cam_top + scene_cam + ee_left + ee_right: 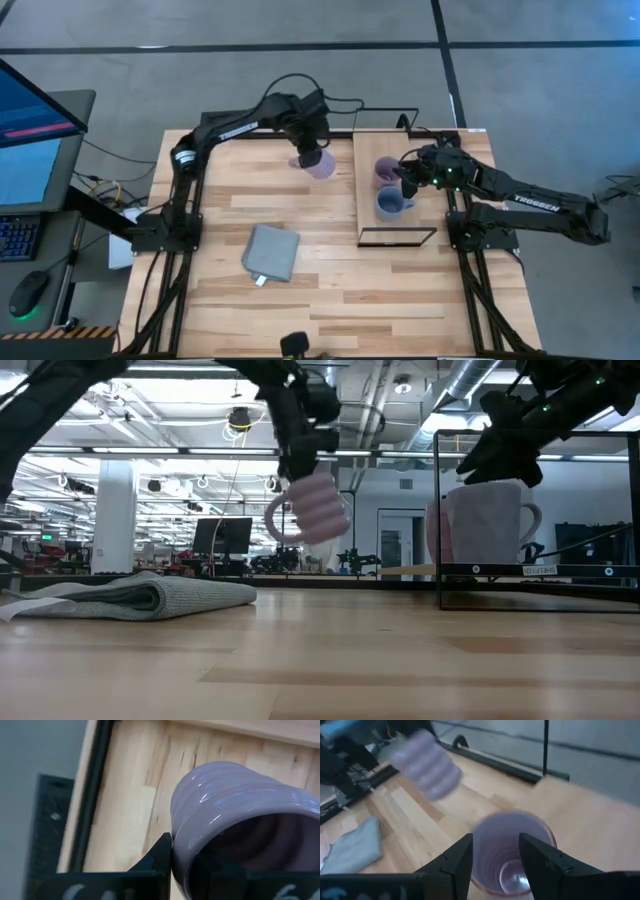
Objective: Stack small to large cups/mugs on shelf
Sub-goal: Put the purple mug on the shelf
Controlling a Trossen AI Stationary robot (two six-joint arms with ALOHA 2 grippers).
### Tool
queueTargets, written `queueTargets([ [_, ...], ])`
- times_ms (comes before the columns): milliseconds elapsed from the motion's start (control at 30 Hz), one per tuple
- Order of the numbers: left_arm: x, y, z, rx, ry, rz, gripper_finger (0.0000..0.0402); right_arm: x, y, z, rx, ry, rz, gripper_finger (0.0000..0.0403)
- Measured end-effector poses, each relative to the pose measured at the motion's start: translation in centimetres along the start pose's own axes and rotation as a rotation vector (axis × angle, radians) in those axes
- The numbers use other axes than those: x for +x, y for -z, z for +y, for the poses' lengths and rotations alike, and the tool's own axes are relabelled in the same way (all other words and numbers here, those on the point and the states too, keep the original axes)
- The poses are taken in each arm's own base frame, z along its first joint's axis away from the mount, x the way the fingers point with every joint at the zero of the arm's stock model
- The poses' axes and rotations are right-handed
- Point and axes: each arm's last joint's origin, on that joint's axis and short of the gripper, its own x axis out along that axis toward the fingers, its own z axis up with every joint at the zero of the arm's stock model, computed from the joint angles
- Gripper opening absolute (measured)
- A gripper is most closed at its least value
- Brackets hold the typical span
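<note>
My left gripper is shut on a ribbed pale lavender mug, which hangs tilted above the table just left of the shelf; it also shows in the low view. A second lavender mug and a blue-grey mug stand upright on the shelf board. My right gripper is open above that lavender mug, its fingers on either side of the near rim; I cannot tell whether they touch it. My left gripper holds the ribbed mug by its wall near the rim. One finger lies on the outside; the mug hides the other. The fingers come from above. The mug is lifted clear and tilted, its handle toward the table's left.
A folded grey cloth lies on the table left of centre, also in the low view. The shelf's black wire frame rises at its near and far ends. A monitor, keyboard and mouse stand off the table's left.
</note>
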Motion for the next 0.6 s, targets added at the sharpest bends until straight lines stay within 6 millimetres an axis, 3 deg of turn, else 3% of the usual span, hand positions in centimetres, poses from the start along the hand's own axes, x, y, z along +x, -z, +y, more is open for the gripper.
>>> queueTargets([
  [233,2.7,0.5,2.8,-0.062,-0.036,0.061,0.0017,-0.8,-0.8,0.2,-0.104,-0.029,-0.098,0.0180],
  [433,2.7,1.1,4.5,-0.155,-0.039,0.061,0.0017,-1.4,-1.5,0.4,-0.173,-0.047,-0.186,0.0183],
  [600,3.0,1.4,4.5,-0.189,0.021,0.074,0.0017,-1.5,-1.7,0.4,-0.222,-0.048,-0.210,0.0181],
])
